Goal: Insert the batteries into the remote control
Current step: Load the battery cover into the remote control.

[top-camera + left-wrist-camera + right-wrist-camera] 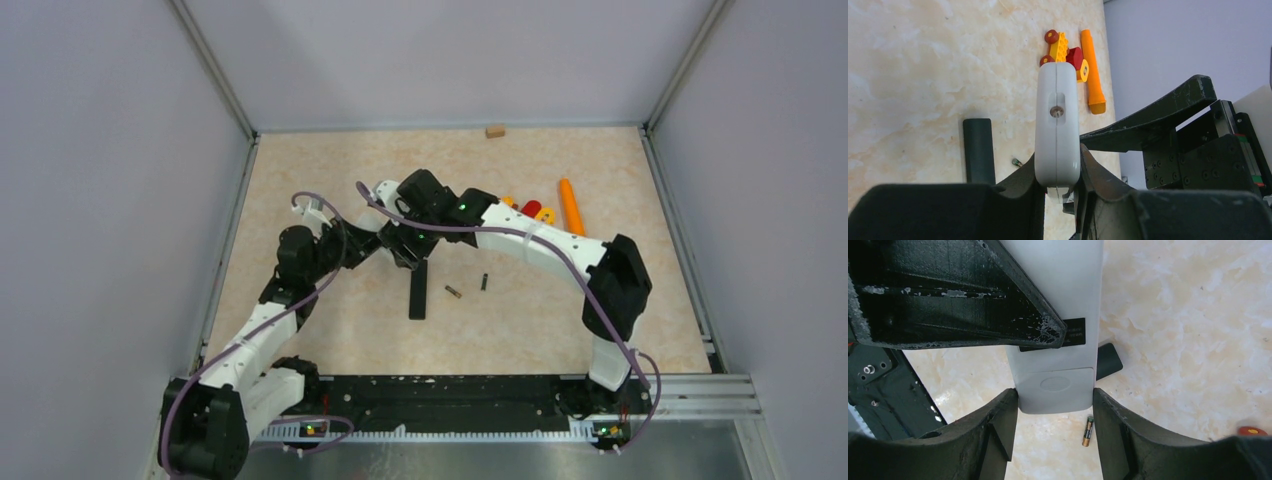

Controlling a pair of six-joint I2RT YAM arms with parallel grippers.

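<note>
The white remote control (1057, 125) is held off the table between both grippers. My left gripper (1057, 167) is shut on its broad faces. My right gripper (1054, 396) is opening around the sides of its end, by the oval-marked cover (1059, 385). In the top view the two grippers meet at centre (398, 240) and hide the remote. Two small batteries (453, 292) (484, 282) lie loose on the table; one shows below the remote (1088, 431) and one in the left wrist view (1017, 161). A slim black bar (418, 290) lies beside them.
An orange carrot-shaped cone (571, 206) and a red and yellow toy (530, 210) lie at the back right. A small wooden block (495, 131) sits at the far edge. Grey walls enclose the table on three sides.
</note>
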